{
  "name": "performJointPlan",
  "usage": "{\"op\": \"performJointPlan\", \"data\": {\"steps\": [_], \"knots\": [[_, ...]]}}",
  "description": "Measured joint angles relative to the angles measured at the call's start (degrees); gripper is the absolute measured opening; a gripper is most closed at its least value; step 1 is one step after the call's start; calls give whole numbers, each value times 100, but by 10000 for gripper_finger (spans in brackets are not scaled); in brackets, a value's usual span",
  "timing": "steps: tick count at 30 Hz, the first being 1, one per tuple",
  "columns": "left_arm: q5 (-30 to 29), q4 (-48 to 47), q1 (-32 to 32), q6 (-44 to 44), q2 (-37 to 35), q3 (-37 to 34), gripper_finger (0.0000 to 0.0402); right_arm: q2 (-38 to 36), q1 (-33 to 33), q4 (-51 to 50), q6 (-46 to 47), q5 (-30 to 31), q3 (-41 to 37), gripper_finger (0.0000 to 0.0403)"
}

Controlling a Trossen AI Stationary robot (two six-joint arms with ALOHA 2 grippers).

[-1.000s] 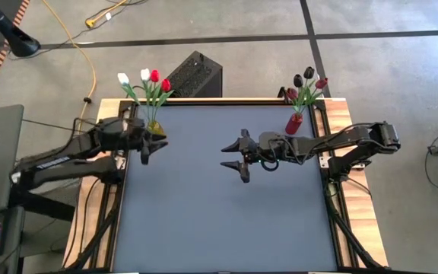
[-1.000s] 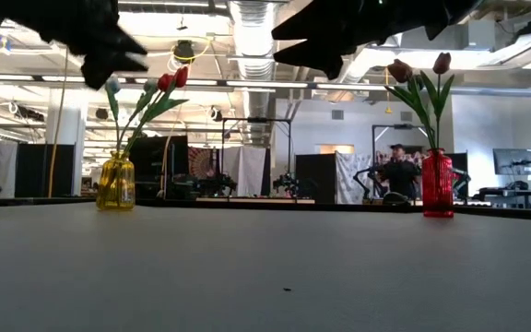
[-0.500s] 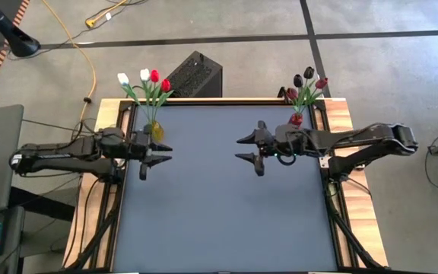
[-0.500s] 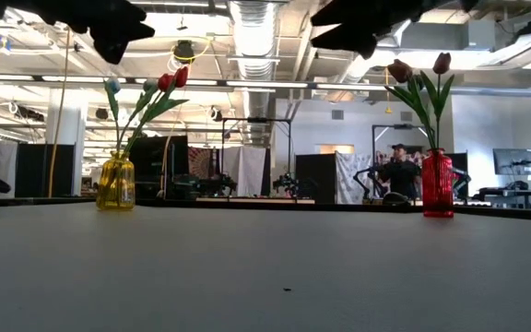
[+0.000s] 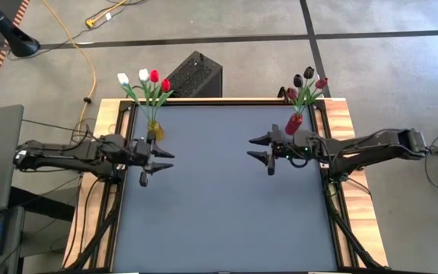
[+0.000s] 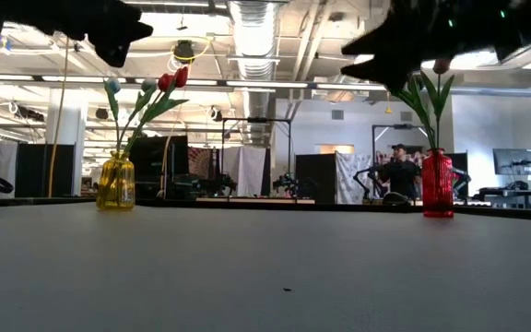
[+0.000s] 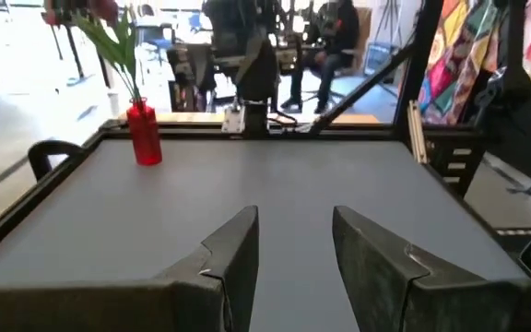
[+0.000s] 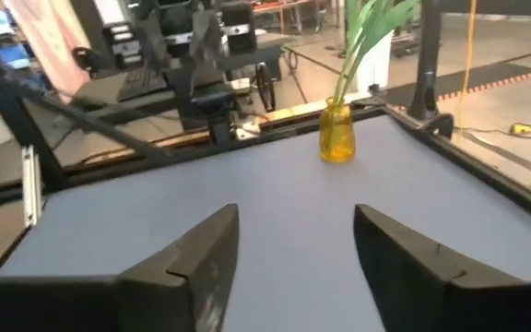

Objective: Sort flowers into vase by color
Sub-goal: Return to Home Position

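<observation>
risk sits at the vases: the red vase holding the maroon and black tulips stands at the far right corner of the table, just beside the right gripper, and the yellow vase holding the red and white tulips stands at the far left corner, near the left gripper. both grippers hang above the table, fingers spread, nothing between them. a swing of either arm toward the far edge could snag leaves and tip a narrow, top-heavy vase.

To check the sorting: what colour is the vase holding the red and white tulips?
Yellow; the vase shows best in the low view.
</observation>
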Motion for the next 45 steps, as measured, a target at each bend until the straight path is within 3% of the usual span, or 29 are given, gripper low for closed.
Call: {"op": "performJointPlan", "data": {"steps": [3, 10, 18, 25, 35, 45], "knots": [[-2, 171, 2, -35, -121, -312, 128, -41, -108, 174, -32, -118, -352, 194], [-16, 88, 2, -199, -996, -735, 128, -833, -377, -346, 96, -120, -929, 22], [-568, 198, 5, -309, -2170, -1302, 128, -1793, -403, -328, 449, -65, -1722, 29], [-570, 125, 7, -319, -2766, -1586, 128, -2404, -414, -307, 455, 186, -2160, 17], [-577, 24, 7, -430, -2920, -1604, 128, -3053, -408, -358, 306, 188, -2622, 20], [-579, 23, 7, -507, -2918, -1604, 128, -3576, -408, -1056, 255, -15, -2672, 21]]}}
